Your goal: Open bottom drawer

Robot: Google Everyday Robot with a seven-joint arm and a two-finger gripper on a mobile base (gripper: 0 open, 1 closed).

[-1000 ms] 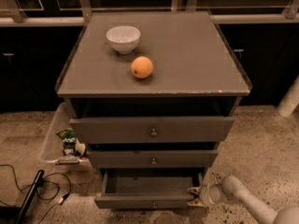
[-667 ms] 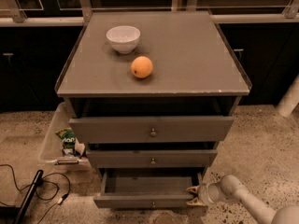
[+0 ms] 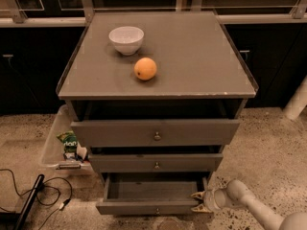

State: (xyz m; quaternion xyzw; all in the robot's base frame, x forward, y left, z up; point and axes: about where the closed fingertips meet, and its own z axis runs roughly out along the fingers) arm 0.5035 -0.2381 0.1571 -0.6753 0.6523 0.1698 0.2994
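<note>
On the speckled floor at the far left a black cable point(image 3: 53, 188) loops near a dark bar point(image 3: 29, 201); just beside the table's left side lies a clear plastic bin point(image 3: 49, 150) with a green packet point(image 3: 69, 139) inside it.

The grey table point(image 3: 192, 56) fills the middle; on its top, toward the back left, a white bowl point(image 3: 126, 39) stands upright; an orange point(image 3: 145, 68) sits near it, to its right and closer to the front edge, not touching it.

Below the top are three grey fronts, each with a small round knob; the widest drawer point(image 3: 192, 132) stands slightly out, with a dark gap above it; the mid-sized drawer point(image 3: 192, 163) is under it; the bottom drawer point(image 3: 144, 190), lowest and narrowest, is pulled out toward the camera so its plain grey inside shows; its knob point(image 3: 157, 211) sits on the front panel near the lower edge of the view.

At that drawer's right front corner is the gripper point(image 3: 197, 201); its yellowish fingers point(image 3: 197, 194) are apart, one above and one below the end of the front panel; the pale arm point(image 3: 249, 202) runs off to the lower right.

A white post point(image 3: 298, 99) stands at the far right edge.
</note>
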